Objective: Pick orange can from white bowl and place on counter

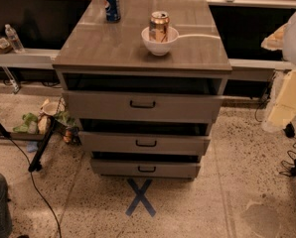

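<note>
The orange can (pixel 159 25) stands upright inside the white bowl (pixel 159 44), which sits a little right of the middle of the counter (pixel 108 46). The can's coppery body and silver top rise above the bowl's rim. My gripper (pixel 273 123) hangs at the right edge of the view, beside the cabinet and above counter height, far from the bowl. It holds nothing that I can see.
A blue Pepsi can (pixel 111 4) stands at the counter's back left. Three drawers (pixel 142 104) with black handles are slightly pulled out. A water bottle (pixel 13 37) stands on the dark left shelf. Litter (pixel 48 120) and cables (pixel 34 182) lie on the floor at left; a blue tape cross (pixel 140 197) marks the floor.
</note>
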You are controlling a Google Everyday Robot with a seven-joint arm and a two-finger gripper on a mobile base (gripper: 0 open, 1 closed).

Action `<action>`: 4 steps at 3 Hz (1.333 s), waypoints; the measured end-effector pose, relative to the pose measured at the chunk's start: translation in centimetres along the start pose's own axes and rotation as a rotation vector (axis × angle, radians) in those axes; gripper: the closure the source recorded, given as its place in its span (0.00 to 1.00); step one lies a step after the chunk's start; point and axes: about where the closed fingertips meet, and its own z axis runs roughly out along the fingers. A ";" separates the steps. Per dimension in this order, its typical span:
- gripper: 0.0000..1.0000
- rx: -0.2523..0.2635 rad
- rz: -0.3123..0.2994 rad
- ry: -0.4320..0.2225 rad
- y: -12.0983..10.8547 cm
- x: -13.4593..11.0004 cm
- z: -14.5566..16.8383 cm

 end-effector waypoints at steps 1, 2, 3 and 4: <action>0.00 0.000 0.000 0.000 0.0 0.0 0.0; 0.00 0.039 0.053 -0.161 -2.7 -3.2 0.5; 0.00 0.082 0.123 -0.376 -8.0 -8.1 2.0; 0.00 0.082 0.237 -0.550 -11.5 -12.4 4.9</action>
